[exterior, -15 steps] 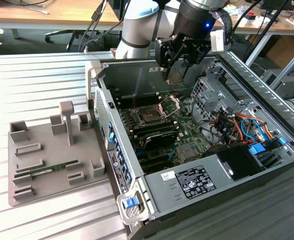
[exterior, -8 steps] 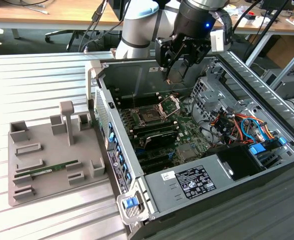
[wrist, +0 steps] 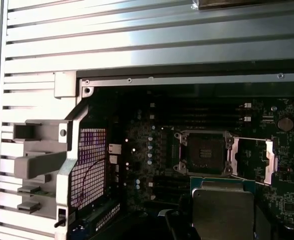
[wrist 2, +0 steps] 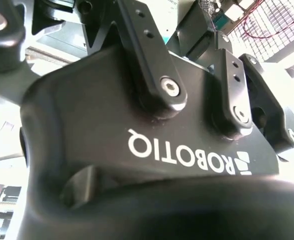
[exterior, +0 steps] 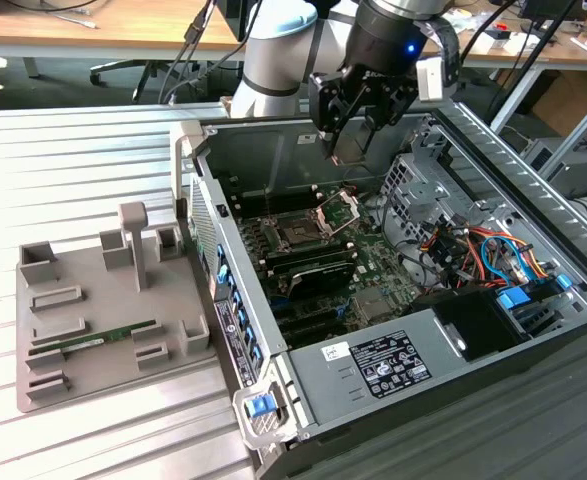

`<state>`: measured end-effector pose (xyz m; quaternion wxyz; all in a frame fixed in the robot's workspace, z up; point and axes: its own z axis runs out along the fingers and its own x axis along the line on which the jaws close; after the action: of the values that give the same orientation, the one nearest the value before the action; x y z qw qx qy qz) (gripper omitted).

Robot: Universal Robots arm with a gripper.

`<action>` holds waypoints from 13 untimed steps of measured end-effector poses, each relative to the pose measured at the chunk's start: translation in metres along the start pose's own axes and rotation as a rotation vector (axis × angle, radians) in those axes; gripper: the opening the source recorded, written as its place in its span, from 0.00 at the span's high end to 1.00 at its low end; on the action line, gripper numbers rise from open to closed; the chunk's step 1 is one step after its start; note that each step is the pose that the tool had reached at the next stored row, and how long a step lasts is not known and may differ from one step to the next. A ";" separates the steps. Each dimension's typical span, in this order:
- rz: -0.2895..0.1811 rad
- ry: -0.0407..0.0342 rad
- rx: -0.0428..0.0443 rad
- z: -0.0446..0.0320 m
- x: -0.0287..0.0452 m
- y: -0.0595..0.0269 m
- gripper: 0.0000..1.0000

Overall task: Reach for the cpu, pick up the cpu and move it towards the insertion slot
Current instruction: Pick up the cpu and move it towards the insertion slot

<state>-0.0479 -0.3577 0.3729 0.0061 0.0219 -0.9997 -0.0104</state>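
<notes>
The cpu (wrist: 222, 209), a thin square chip with a pale silver top and a green edge, hangs above the open computer case with my gripper (exterior: 351, 148) shut on it. In the exterior view the cpu (exterior: 347, 146) is a small tan square between the fingertips, near the case's far wall. The insertion slot (exterior: 298, 236) lies below and toward the exterior view's left, its silver frame (exterior: 339, 212) hinged open. In the first wrist view the insertion slot (wrist: 205, 152) is a dark square close beside the held chip, and its frame (wrist: 252, 158) is flipped aside.
The case wall (exterior: 273, 150) surrounds the motherboard. A drive cage (exterior: 413, 185) and coloured cables (exterior: 473, 250) crowd the exterior view's right. A power supply (exterior: 393, 360) sits at the front. A grey fixture tray (exterior: 93, 310) on the ribbed table (exterior: 63, 170) holds a green memory stick (exterior: 98, 340).
</notes>
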 end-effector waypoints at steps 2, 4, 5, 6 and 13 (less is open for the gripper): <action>0.000 -0.0001 0.0000 0.0006 -0.0004 0.0013 0.45; 0.000 0.0000 0.0001 0.0010 -0.0006 0.0024 0.45; 0.000 -0.0001 0.0000 0.0013 -0.0007 0.0029 0.45; 0.000 -0.0001 0.0000 0.0015 -0.0008 0.0033 0.45; 0.000 -0.0001 0.0000 0.0039 -0.0024 0.0055 0.45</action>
<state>-0.0457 -0.3520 0.3690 0.0061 0.0218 -0.9997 -0.0104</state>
